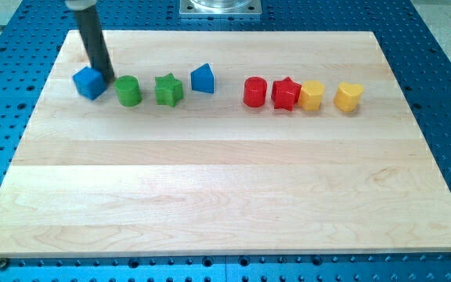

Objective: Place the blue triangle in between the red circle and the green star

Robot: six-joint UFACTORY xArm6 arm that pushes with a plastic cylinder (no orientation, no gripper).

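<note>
The blue triangle (203, 79) sits on the wooden board (225, 188) near the view's top, just right of the green star (168, 89). The red circle (254, 92) lies further right, with a gap between it and the triangle. My tip (106, 78) is at the view's upper left, touching the right top edge of a blue cube (89, 82), well left of the star and triangle.
A green cylinder (128, 91) lies between the blue cube and the green star. Right of the red circle stand a red star (285, 94), a yellow hexagon-like block (312, 95) and a yellow heart (348, 96). A blue perforated table surrounds the board.
</note>
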